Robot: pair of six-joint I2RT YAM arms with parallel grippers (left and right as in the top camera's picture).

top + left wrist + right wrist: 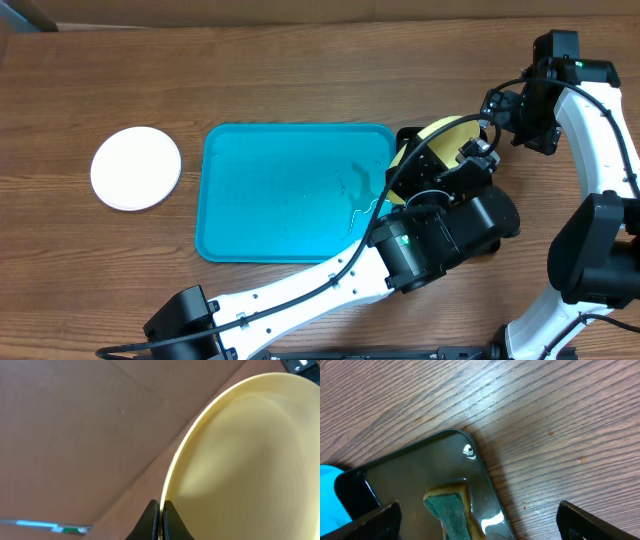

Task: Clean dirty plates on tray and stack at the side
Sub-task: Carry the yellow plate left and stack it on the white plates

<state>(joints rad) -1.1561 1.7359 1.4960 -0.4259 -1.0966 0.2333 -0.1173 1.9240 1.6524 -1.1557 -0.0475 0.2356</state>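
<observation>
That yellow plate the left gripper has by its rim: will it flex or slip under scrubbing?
Probably stiff: the yellow plate shows an even curve though pinched only at the edge. It looks thin, so likely light. The left gripper holds just a sliver of smooth rim, so sideways pressure may pivot or slip it.

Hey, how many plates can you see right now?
2. One white plate lies on the table left of the blue tray; one pale yellow plate is gripped by its rim in the left gripper, right of the tray. More may be hidden under the left arm.
</observation>
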